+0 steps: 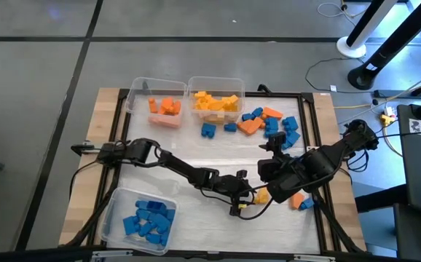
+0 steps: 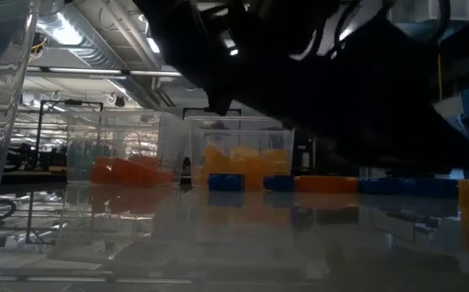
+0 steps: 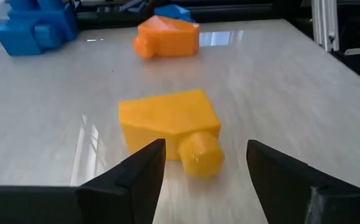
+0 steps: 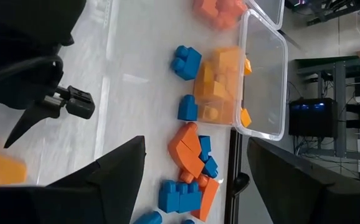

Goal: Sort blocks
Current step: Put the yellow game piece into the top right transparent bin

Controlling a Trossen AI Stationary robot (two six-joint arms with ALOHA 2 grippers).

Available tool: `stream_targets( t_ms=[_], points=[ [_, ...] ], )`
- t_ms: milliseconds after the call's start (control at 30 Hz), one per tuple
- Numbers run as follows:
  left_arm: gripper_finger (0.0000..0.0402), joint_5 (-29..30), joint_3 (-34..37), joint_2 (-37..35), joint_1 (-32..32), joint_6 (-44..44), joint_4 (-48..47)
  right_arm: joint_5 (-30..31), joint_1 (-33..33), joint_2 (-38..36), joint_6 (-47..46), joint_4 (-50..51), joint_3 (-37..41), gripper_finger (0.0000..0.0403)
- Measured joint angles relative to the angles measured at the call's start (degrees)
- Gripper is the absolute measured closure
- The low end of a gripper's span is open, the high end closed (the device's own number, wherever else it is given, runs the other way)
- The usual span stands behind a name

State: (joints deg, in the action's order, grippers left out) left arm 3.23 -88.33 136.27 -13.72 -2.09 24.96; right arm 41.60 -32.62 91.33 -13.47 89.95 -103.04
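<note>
From above, the left hand (image 1: 248, 196) reaches low across the counter (image 1: 196, 156) to a yellow block (image 1: 261, 195), with the right hand (image 1: 277, 156) just beyond it. Three bins hold sorted blocks: orange bin (image 1: 139, 91), yellow bin (image 1: 196, 84), blue bin (image 1: 112, 218). A loose pile (image 1: 272, 124) of blue and orange blocks lies unsorted.

The low view is partly dark arm.

The left wrist view shows its fingers (image 3: 136, 180) released, spread either side of the yellow block's stud, not touching.

The right wrist view shows its fingers (image 4: 105, 180) released, empty, above the loose pile.

Judged step: lining up a pick. Next the left hand must advance, clench on the block, and carry it to the yellow bin.
</note>
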Motion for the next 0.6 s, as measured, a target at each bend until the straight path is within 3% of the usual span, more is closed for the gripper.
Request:
stream_targets(
  t_ms=[200,600],
  points=[
    [0.0189,0.1,0.0,2.9,0.0,-0.9,5.3,0.0,0.0,0.0,0.0,-0.2,0.0,0.0123],
    [0.0190,0.1,0.0,3.2,0.0,-1.0,6.2,2.0,0.0,0.0,0.2,-0.2,0.0,0.0123]
  ],
)
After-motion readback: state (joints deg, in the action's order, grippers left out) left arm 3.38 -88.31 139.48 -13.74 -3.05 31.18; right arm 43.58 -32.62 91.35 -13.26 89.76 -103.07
